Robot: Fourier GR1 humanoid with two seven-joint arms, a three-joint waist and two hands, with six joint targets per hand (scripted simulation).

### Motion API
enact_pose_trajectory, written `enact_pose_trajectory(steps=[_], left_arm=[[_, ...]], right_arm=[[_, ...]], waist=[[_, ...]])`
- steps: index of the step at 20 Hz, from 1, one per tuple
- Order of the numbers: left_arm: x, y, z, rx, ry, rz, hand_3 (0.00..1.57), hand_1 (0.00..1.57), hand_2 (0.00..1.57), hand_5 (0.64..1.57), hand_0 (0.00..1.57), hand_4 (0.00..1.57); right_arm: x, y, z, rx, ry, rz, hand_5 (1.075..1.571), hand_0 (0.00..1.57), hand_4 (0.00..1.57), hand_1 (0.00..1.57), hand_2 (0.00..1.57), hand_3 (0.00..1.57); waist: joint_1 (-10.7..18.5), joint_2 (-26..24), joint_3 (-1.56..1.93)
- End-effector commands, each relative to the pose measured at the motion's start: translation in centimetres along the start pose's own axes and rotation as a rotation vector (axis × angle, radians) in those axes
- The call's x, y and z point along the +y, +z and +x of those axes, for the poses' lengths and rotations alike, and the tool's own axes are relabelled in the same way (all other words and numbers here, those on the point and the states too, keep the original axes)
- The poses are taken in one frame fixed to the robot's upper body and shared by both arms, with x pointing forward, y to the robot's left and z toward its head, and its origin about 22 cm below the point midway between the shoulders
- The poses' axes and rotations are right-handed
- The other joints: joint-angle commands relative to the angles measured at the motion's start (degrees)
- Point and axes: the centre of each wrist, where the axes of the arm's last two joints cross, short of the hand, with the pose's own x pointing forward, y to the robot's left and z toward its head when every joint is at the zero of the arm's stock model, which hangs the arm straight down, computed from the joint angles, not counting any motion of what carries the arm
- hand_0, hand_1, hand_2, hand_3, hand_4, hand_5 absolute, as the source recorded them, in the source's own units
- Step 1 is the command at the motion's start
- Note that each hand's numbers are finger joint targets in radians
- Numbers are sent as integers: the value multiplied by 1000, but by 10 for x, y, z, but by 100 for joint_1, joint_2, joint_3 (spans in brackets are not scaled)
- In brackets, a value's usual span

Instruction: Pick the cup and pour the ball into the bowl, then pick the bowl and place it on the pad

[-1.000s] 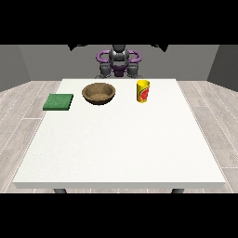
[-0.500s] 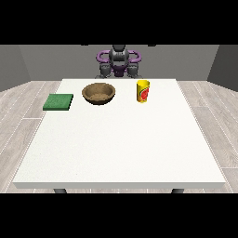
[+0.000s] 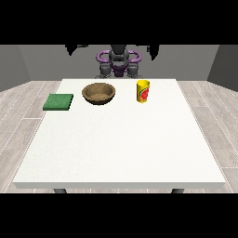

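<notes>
Cup [image 3: 143, 91] upright beside bowl [image 3: 98, 93], pad [image 3: 58, 102] on bowl's other side, all untouched awaiting pickup; raised hands [image 3: 74, 48] [image 3: 153, 49], finger state indiscernible.

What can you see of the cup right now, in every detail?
The cup is a yellow, straight-sided tumbler with a red mark on its side and an open top. It stands upright on the white table, towards the robot's edge, to the right of the brown bowl and apart from it. Nothing touches it but the tabletop; no hand is at it. Its inside is not visible from this view, so the ball cannot be made out.
</notes>
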Motion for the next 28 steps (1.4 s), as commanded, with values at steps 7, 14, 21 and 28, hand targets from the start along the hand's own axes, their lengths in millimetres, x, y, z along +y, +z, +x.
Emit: enact_pose_trajectory(steps=[7, 14, 21, 28], left_arm=[[30, -5, -73, -92, -64, 0, 0, 0, 0, 1483, 0, 360], [37, -9, -114, -24, -83, -9, 0, 0, 0, 1441, 0, 0], [20, -19, -144, 4, -85, -13, 0, 0, 0, 1420, 0, 200], [32, -21, -168, -21, -65, 105, 0, 0, 0, 1555, 0, 887]], right_arm=[[-31, -14, -7, -132, -6, 24, 1551, 0, 681, 0, 0, 0], [-73, -25, -15, -104, 2, 11, 1560, 0, 667, 0, 0, 0], [-73, -22, -42, -53, 12, 13, 1563, 0, 676, 0, 0, 0], [-87, -36, -10, -92, 21, 76, 1566, 0, 674, 0, 0, 0]], waist=[[-199, 958, -2], [-200, 800, -1], [-259, 651, -1], [-578, 999, -5]])
